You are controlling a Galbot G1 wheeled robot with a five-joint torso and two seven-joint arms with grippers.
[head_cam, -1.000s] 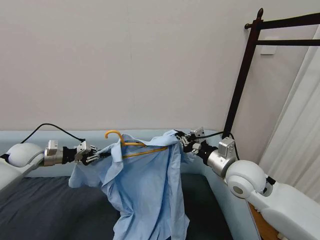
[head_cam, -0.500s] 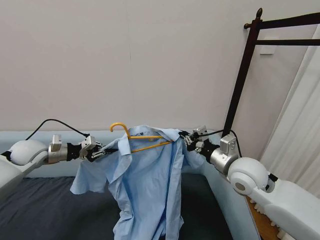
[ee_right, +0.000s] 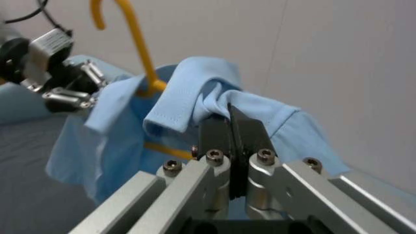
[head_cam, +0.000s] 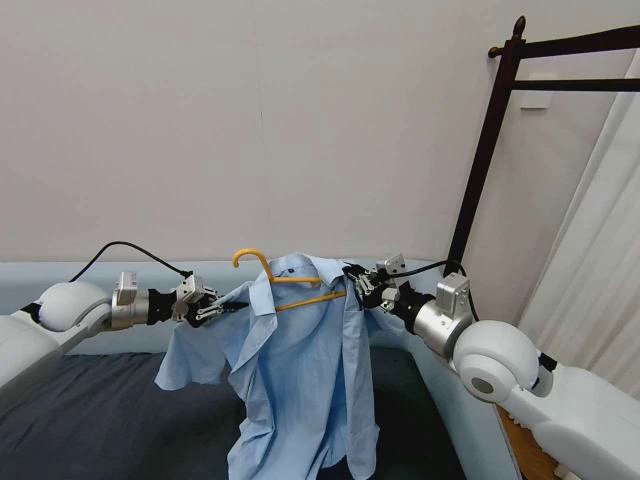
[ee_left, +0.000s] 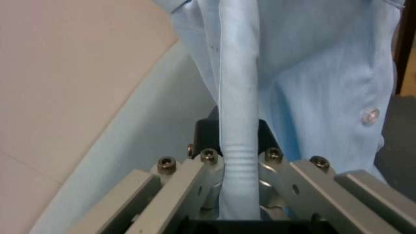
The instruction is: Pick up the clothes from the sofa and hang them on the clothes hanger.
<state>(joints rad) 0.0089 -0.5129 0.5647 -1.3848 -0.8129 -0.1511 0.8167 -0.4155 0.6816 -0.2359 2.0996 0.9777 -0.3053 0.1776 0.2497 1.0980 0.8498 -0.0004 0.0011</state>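
A light blue shirt (head_cam: 300,390) hangs in the air over the sofa, draped on a yellow hanger (head_cam: 262,266) whose hook rises at its collar. My left gripper (head_cam: 222,307) is shut on the shirt's left shoulder edge; the left wrist view shows a fold of blue cloth (ee_left: 238,122) pinched between the fingers. My right gripper (head_cam: 352,284) is shut on the other shoulder, where the right wrist view shows the black pads (ee_right: 231,134) clamped on cloth (ee_right: 195,97) beside the hanger (ee_right: 133,36).
A dark wooden clothes rack (head_cam: 490,140) stands at the right against the wall, its bar high above my right arm. A white curtain (head_cam: 600,270) hangs at the far right. The sofa has a dark seat (head_cam: 90,420) and pale blue back (head_cam: 60,275).
Both grippers have carried the shirt and hanger slightly to the right and up; the hanger hook now sits higher and the shirt hangs more spread between the arms.
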